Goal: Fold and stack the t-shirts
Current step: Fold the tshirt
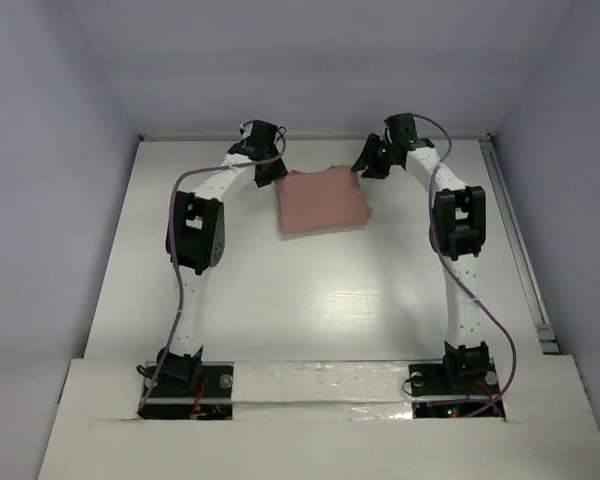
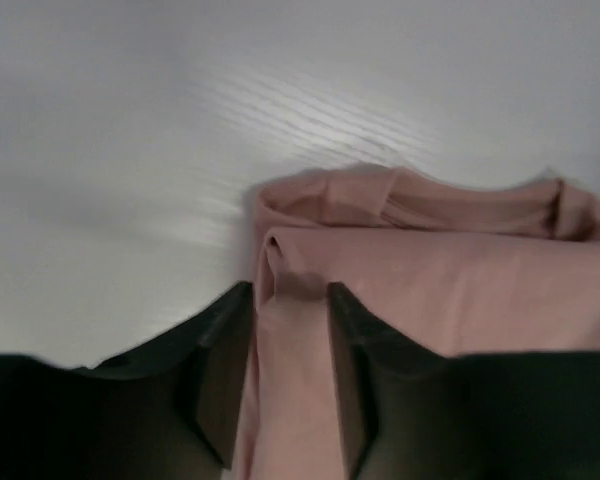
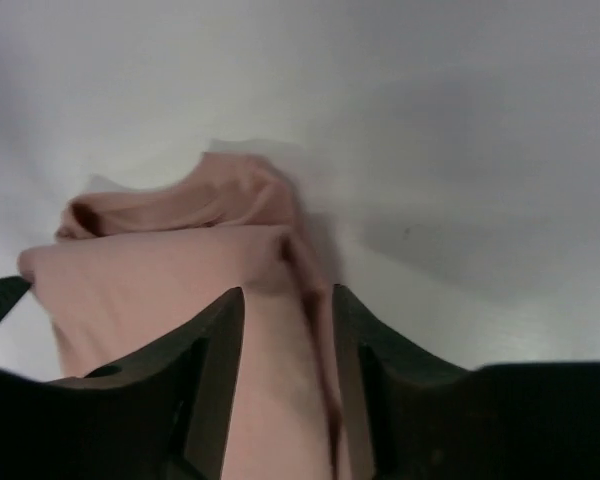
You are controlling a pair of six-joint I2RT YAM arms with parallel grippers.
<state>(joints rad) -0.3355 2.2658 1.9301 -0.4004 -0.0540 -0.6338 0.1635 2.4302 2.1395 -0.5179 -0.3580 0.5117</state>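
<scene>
table (image 1: 310, 300): white, shows on every side of the t-shirt. Broad run on the shirt's near side, narrow strip on its far side.

t-shirt (image 1: 323, 203): salmon pink, lying flat as a rough square, slightly skewed. Both wrist views show its far edge bunched in several layers. No print visible.

left gripper (image 2: 290, 305): at the shirt's far left corner, jaws partly open, not holding the fabric.

right gripper (image 3: 288, 305): at the shirt's far right corner, also partly open, not holding the fabric.

My read: next fold, far edge over to the near edge. To do it well:
- raise both corners together and at equal height, so the far edge stays taut between the arms
- lift only enough to clear the lower half, then carry straight toward the near edge
- land edge on edge and release both sides at once
- risk: loose layers sit just beyond each gripper, so some may slip out and leave a lumpy fold
</scene>
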